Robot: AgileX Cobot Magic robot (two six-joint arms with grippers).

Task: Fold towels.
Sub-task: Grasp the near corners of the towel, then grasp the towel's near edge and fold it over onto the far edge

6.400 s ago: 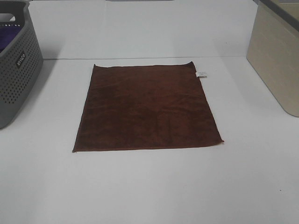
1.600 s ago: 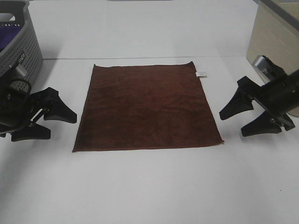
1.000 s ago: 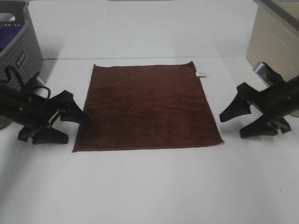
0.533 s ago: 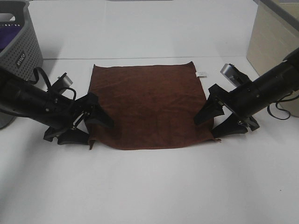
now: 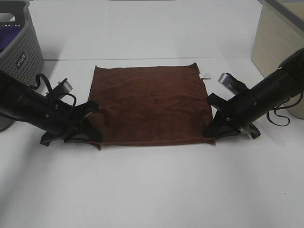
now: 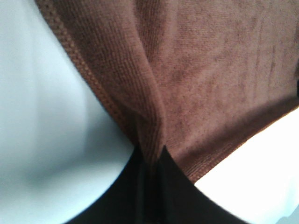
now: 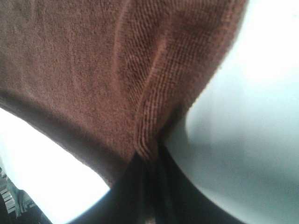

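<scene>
Basket: a grey perforated basket (image 5: pixel 21 66) stands at the far left of the counter (image 5: pixel 152 190), apart from the work.
Left end effector: the left end effector (image 5: pixel 93 137) is clamped on the towel's near-left corner, with cloth bunched into a ridge between the closed jaws.
Towel: the dark reddish-brown towel (image 5: pixel 152 102) lies mid-counter, its far edge flat and its near edge stretched between both grips. The white tag (image 5: pixel 204 75) is at the far-right corner.
Right end effector: the right end effector (image 5: pixel 212 135) is pinched tight on the near-right corner.
Handling: light, limp terry, likely to sag between the grips. The hemmed corners look the surest hold.
Bin: a beige bin (image 5: pixel 280 61) stands at the far right.
</scene>
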